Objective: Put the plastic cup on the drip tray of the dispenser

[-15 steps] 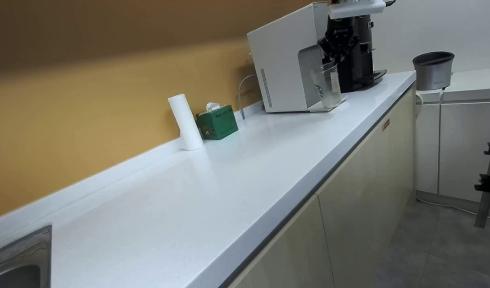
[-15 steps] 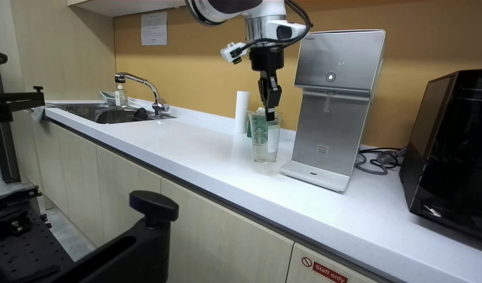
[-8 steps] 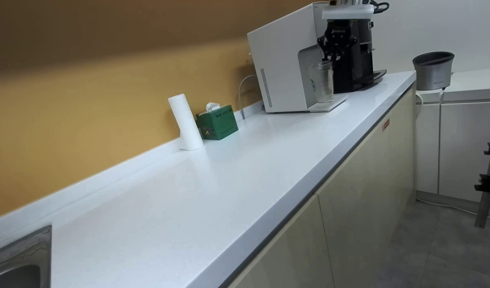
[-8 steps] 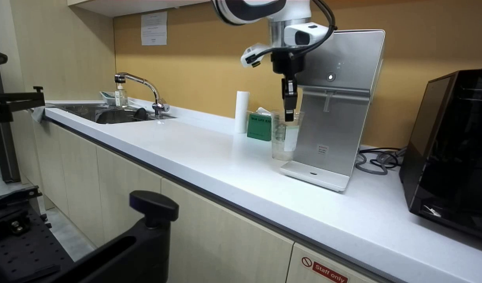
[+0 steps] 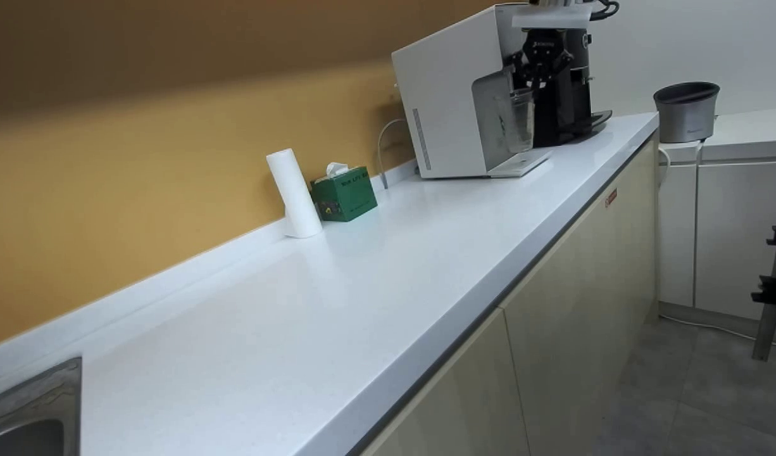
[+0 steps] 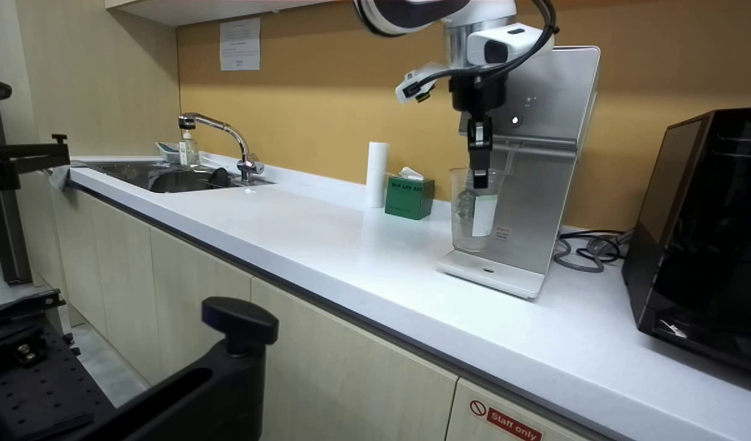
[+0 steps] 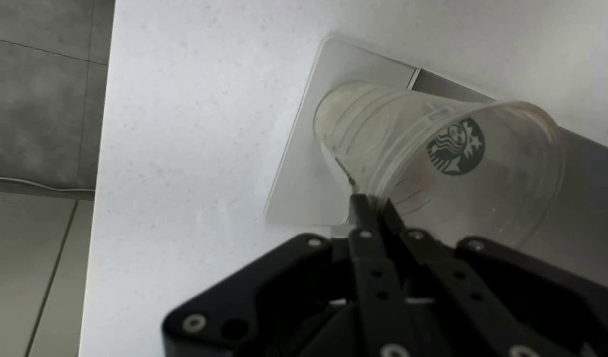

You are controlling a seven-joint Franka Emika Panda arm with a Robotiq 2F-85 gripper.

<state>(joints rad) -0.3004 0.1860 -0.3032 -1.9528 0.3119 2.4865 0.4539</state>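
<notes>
Free counter (image 7: 185,148) fronts the drip tray (image 6: 492,275) — dispenser (image 6: 528,202) blocks behind.

Counted: one cup (image 6: 470,211), one drip tray (image 6: 501,277), one dispenser (image 6: 532,190), one gripper (image 7: 375,204), one paper roll (image 6: 376,174), one tissue box (image 6: 408,198), one coffee machine (image 6: 700,239), one bucket (image 5: 687,115), one sink (image 5: 70,405), one tap (image 6: 233,131), one bottle (image 6: 189,153).

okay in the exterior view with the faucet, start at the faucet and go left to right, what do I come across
Faucet, white paper roll, green tissue box, plastic cup, cables, black machine.
</notes>
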